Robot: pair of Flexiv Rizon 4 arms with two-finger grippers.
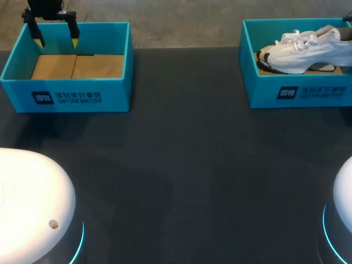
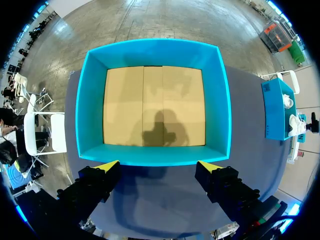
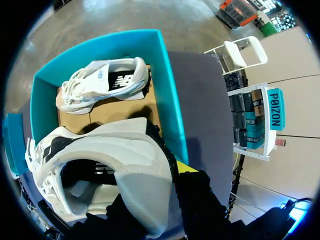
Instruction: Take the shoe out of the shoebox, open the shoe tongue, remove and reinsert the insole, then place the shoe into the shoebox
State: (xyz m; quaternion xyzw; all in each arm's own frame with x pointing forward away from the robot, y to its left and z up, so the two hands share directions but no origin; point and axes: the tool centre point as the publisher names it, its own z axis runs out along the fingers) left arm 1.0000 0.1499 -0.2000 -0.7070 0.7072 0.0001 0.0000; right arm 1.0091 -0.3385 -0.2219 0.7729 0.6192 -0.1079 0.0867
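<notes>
My right gripper (image 3: 162, 182) is shut on the heel collar of a white shoe (image 3: 100, 160), with one yellow fingertip (image 3: 186, 167) outside the heel and the other hidden inside. From the head view this shoe (image 1: 302, 52) hangs roughly level above the right teal shoebox (image 1: 297, 91). A second white shoe (image 3: 102, 85) sits upright on that box's cardboard floor. My left gripper (image 1: 56, 41) hovers open and empty over the left teal shoebox (image 1: 66, 88). In the left wrist view, the gripper (image 2: 159, 167) has nothing between its fingers and the shoebox (image 2: 90, 100) ahead of it is empty.
Both boxes stand at the far edge of the dark table (image 1: 181, 165), one at each side. The white arm bases (image 1: 33, 203) sit at the near corners.
</notes>
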